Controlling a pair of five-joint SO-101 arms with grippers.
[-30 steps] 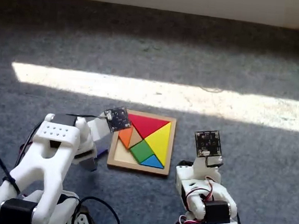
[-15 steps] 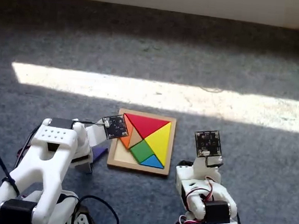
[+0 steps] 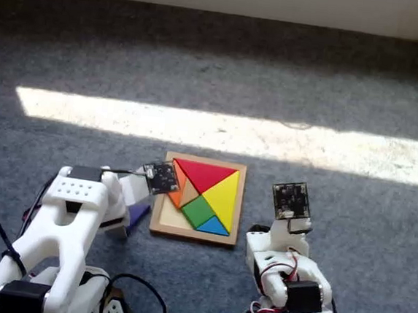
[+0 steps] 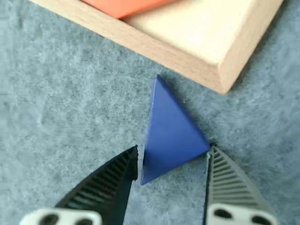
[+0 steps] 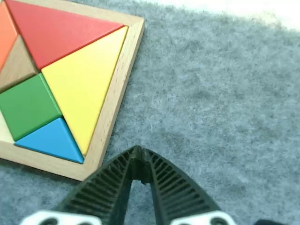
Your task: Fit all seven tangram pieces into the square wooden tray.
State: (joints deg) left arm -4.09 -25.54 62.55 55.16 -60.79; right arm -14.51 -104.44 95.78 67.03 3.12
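The dark blue triangle (image 4: 171,136) lies on the carpet (image 3: 345,102) just outside the wooden tray's (image 3: 187,236) lower-left corner, whose slot is bare. The left arm's jaws straddle it, spread. The right arm's jaws, pressed together, hover over open carpet off the tray's lower-right corner.

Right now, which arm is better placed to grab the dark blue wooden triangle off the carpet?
Left: the open left hand straddles the dark blue wooden triangle; the shut right hand sits beyond the square wooden tray.
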